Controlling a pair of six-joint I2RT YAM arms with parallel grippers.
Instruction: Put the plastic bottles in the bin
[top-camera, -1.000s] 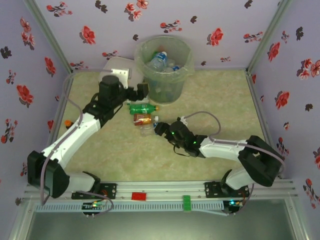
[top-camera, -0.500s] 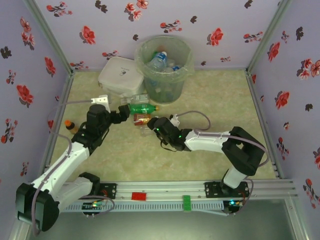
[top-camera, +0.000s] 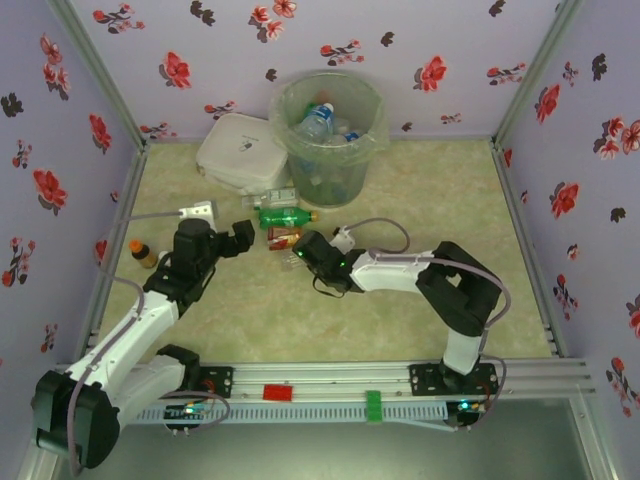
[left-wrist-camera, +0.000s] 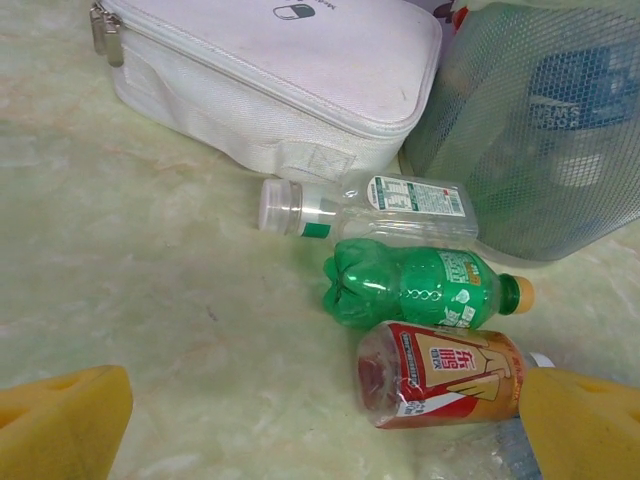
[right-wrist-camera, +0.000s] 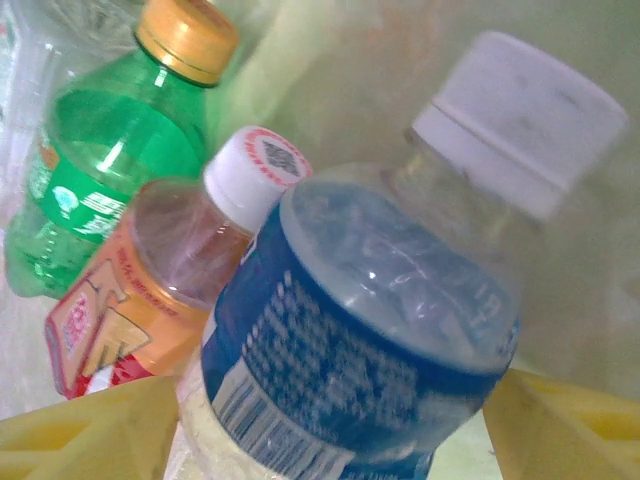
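- The left gripper (left-wrist-camera: 320, 425) hangs well above the table (top-camera: 420, 190) on the left side. Its jaws are spread wide and hold nothing.
- Ahead of it, three plastic bottles lie side by side on the table: a clear bottle (left-wrist-camera: 370, 200) against the white case (left-wrist-camera: 290, 70), then a green bottle (left-wrist-camera: 415, 285), then an orange-red bottle (left-wrist-camera: 440, 375).
- Further right, the right gripper (right-wrist-camera: 330, 425) has a yellow finger on each side of a blue-labelled bottle (right-wrist-camera: 360, 340). It is lying next to the orange-red one. Whether the fingers already press it cannot be told.
- The step in hand looks like grasping this bottle. The squeeze should land on the labelled body, not the tapering neck, and should be firm enough that the smooth, thin plastic does not slip out.
- The orange-red bottle lies so close that a straight upward lift seems safest, to avoid dragging it along.
- The bin (top-camera: 330, 185) stands at the back, right of the case, with several bottles inside. The bottle should clear the rim before it is released over the middle.
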